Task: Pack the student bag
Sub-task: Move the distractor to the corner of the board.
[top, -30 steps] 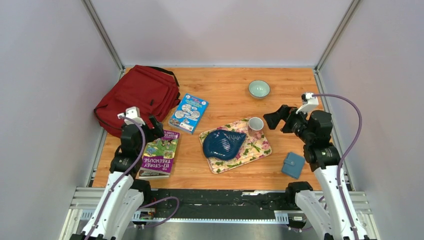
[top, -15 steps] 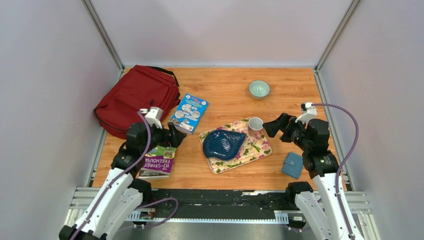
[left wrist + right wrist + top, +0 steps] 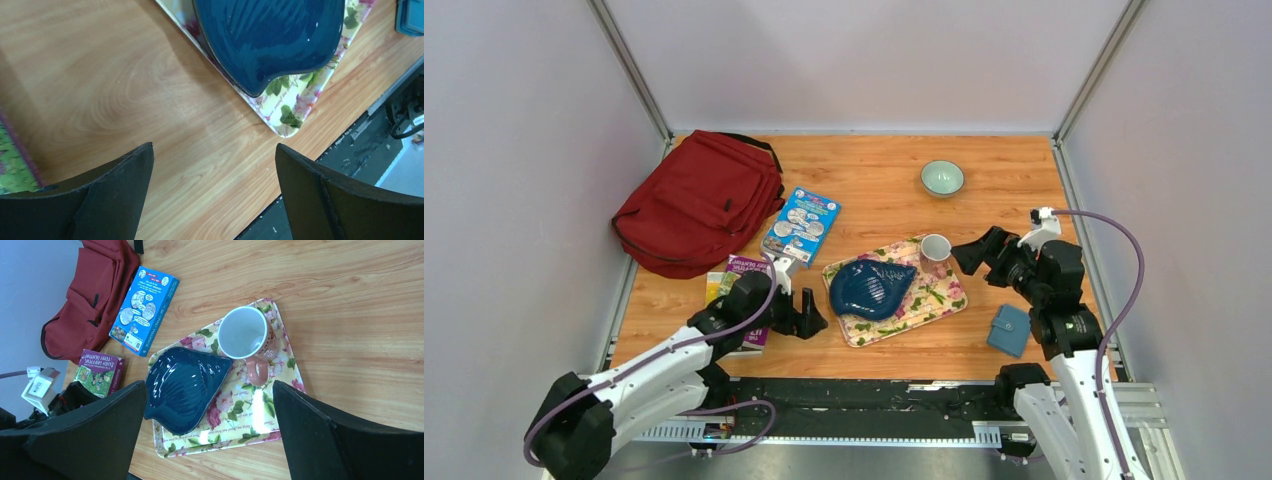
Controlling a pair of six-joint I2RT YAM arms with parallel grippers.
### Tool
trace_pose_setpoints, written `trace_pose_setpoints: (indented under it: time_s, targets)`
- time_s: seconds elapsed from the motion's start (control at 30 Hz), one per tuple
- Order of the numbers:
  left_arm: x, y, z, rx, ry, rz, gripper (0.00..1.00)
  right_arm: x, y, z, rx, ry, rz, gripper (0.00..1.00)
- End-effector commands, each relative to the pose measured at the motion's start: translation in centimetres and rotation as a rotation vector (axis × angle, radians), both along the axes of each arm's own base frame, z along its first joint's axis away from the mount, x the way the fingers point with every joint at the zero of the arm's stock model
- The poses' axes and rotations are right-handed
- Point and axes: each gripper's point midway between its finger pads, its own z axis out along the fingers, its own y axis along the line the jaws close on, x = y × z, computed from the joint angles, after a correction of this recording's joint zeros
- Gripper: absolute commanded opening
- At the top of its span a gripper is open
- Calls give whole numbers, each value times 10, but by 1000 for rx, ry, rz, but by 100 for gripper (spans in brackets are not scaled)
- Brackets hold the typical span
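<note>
One "Terry Denton" book (image 3: 100, 371) near bag (image 3: 95, 295)

The left arm (image 3: 659, 368) and right arm (image 3: 1086, 395) look alike: white shells on the long links, black housings at the joints. A purple cable (image 3: 1124, 285) loops along each to a small white plug block (image 3: 1044, 215) at the wrist. The left tool (image 3: 212, 150) and right tool (image 3: 208, 384) each carry 2 broad matte-black fingers (image 3: 110, 200).

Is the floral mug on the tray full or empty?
Empty: the pink-handled floral mug stands upright on the flowered tray, bare white inside showing.
</note>
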Motion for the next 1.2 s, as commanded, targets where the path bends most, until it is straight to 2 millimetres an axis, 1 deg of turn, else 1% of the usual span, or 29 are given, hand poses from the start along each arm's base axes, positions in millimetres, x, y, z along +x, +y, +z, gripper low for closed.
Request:
trace_pose_setpoints:
  time_s: [0.0, 0.03, 0.07, 0.3, 0.47, 0.53, 0.57, 0.6, 0.63, 0.67, 0.7, 0.73, 0.77, 0.8, 0.83, 0.87, 0.9, 0.93, 0.97, 1.0, 1.03, 1.07, 1.1, 1.13, 1.17]
  targets:
    - [3, -27, 15, -143, -18, -27, 98, 4, -1, 10, 16, -23, -20, 100]
    - [-2, -33, 14, -162, -8, -57, 98, 5, -1, 9, 18, -21, -23, 100]
    - [-2, -38, 14, -174, -9, -67, 98, 6, -1, 7, 18, -13, -23, 100]
    - [-16, -59, 1, -182, 16, -154, 98, 11, -1, -2, 19, 18, -26, 100]
    - [-16, -70, -8, -203, 41, -146, 98, 10, -3, -4, 22, 24, -41, 100]
    - [-16, -78, -6, -214, 42, -160, 98, 10, -4, -5, 19, 23, -46, 100]
    - [-15, -81, -11, -208, 52, -164, 98, 10, -4, -5, 17, 24, -49, 100]
    - [-12, -88, -7, -216, 44, -173, 98, 10, -5, -5, 15, 24, -51, 100]
    - [-12, -93, -8, -219, 50, -182, 98, 9, -6, -4, 13, 25, -57, 100]
    - [-10, -98, -11, -221, 55, -186, 98, 8, -7, -5, 7, 29, -60, 100]
    - [-6, -104, -6, -236, 48, -191, 97, 7, -7, -5, 4, 33, -61, 100]
    - [-5, -109, -6, -244, 56, -194, 97, 7, -9, -5, -4, 34, -66, 100]
    - [-3, -113, -10, -242, 66, -196, 97, 5, -10, -7, -14, 43, -67, 100]
    - [3, -120, -5, -254, 57, -199, 97, 4, -10, -7, -20, 46, -68, 100]
    - [6, -124, -4, -257, 59, -205, 97, 4, -13, -7, -28, 47, -78, 100]
    - [8, -127, -9, -250, 68, -204, 97, 2, -13, -8, -33, 55, -78, 100]
    - [15, -136, -3, -265, 55, -207, 97, 2, -15, -9, -41, 56, -82, 100]
    - [19, -140, -2, -266, 51, -210, 97, 2, -17, -9, -47, 55, -92, 100]
    - [22, -143, -9, -249, 62, -206, 97, 0, -18, -11, -53, 66, -100, 100]
    - [32, -151, -1, -258, 41, -207, 97, 0, -21, -12, -54, 74, -117, 100]
    - [37, -156, -1, -249, 27, -212, 97, 0, -25, -15, -61, 84, -142, 100]
    - [39, -159, -11, -224, 46, -216, 97, -2, -27, -17, -67, 94, -152, 100]
    - [51, -172, 1, -243, 17, -226, 97, -2, -28, -17, -67, 97, -159, 100]
    - [55, -178, 4, -243, 7, -250, 97, -3, -29, -18, -68, 99, -163, 100]
    - [64, -190, 6, -242, 6, -261, 97, -3, -29, -19, -70, 102, -161, 100]
